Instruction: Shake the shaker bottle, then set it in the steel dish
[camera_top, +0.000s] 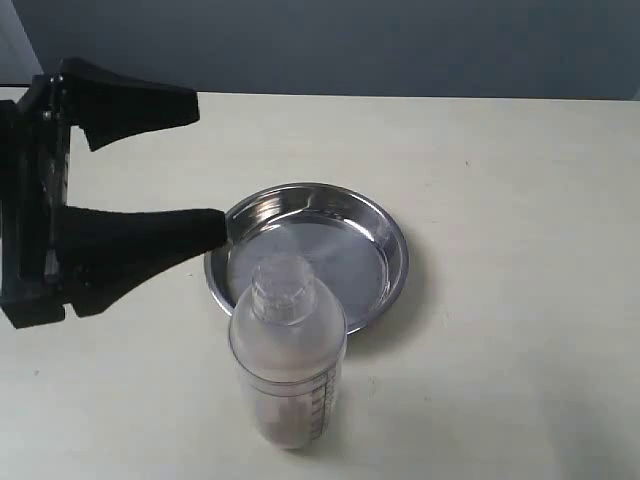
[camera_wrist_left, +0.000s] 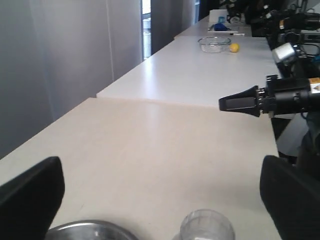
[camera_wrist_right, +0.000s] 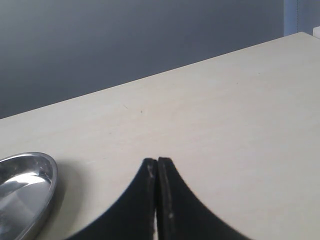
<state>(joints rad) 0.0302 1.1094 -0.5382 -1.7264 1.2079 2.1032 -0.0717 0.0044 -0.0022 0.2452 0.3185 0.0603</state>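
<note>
The shaker bottle (camera_top: 288, 360) stands upright on the cream table, frosted, with printed marks and a brownish tint low in its wall. Nothing holds it. Its cap (camera_wrist_left: 206, 226) shows at the lower edge of the left wrist view. Just behind the bottle lies the steel dish (camera_top: 395, 250), with nothing in it. My left gripper (camera_top: 208, 167) is open wide at the dish's left, fingers pointing right, one fingertip (camera_top: 215, 228) at the rim. It stands apart from the bottle. My right gripper (camera_wrist_right: 158, 161) is shut on nothing, off the exterior view, with the dish rim (camera_wrist_right: 25, 185) to its side.
The right arm (camera_wrist_left: 280, 97) hovers over the table's far side in the left wrist view. Beyond a seam, another table carries a glass bowl (camera_wrist_left: 214, 43) and a small yellow object (camera_wrist_left: 234, 47). A grey wall runs along the table's back edge.
</note>
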